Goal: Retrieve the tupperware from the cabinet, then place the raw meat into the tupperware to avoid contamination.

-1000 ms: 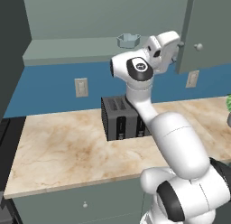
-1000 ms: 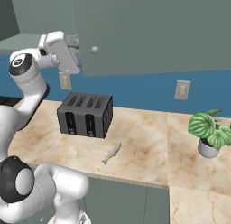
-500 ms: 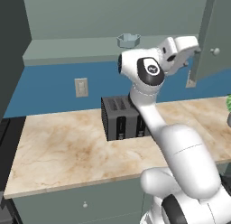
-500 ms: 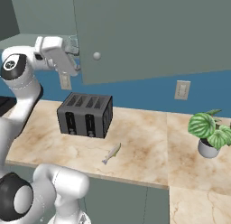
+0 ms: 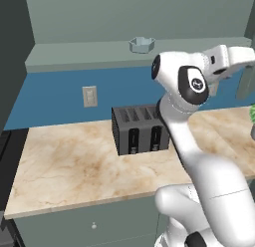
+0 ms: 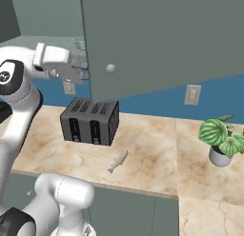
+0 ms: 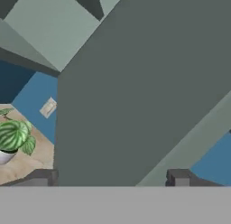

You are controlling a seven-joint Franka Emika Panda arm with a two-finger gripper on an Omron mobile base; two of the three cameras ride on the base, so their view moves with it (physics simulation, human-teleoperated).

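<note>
1. Blue back wall (image 5: 60, 99) across mid-frame, carrying a pale rectangular outlet plate (image 5: 89, 96).
2. Beige marbled stone countertop (image 5: 74, 166) fills the lower half.
3. Potted striped green plant (image 6: 220, 141) at right.

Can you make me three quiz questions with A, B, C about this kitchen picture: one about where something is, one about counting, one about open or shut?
1. Where is the tupperware?
A. on the cabinet shelf
B. on the counter
C. inside the toaster

2. How many slots are on top of the toaster?
A. two
B. four
C. six

3. How is the cabinet door?
A. shut flat
C. taken off
B. swung open

Answers:
1. A, the left base view shows it sitting on the shelf of the cabinet, above the toaster.
2. B, the right base view shows four slots along its top.
3. B, the door stands out into the room, with the gripper at its edge and the shelf showing.
</note>
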